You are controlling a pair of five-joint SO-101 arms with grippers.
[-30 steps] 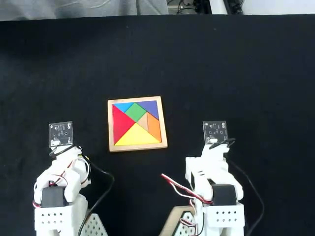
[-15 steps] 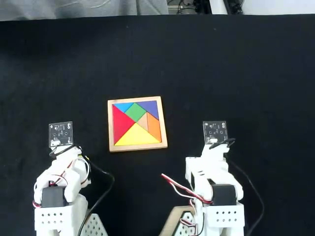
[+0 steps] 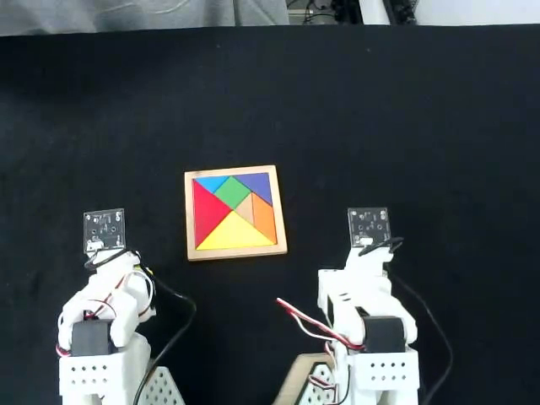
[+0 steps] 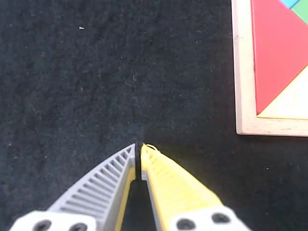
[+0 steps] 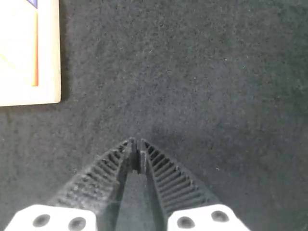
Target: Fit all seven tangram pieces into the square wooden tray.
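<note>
The square wooden tray (image 3: pixel 189 216) lies flat near the middle of the black worktop (image 3: pixel 405 126), with all seven tangram pieces seated inside its rim. The red triangle (image 3: pixel 205 215) fills the side nearest my left arm (image 3: pixel 105 295), and the yellow triangle (image 3: pixel 234 233) fills the edge facing me. The orange piece (image 3: pixel 265 219) runs along the side nearest my right arm (image 3: pixel 364 295). The green square (image 3: pixel 232 191), the light blue piece (image 3: pixel 210 182) and the purple triangle (image 3: pixel 258 185) line the far edge. A small tan triangle (image 3: pixel 245 207) sits in the centre.

My left tool (image 4: pixel 138 148) hangs over bare cloth with its grey and yellow fingers pressed together, gripping nothing, and a corner of the tray lies apart from its tip. My right tool (image 5: pixel 134 143) hovers likewise, fingers together and empty, off the tray's other near corner.
</note>
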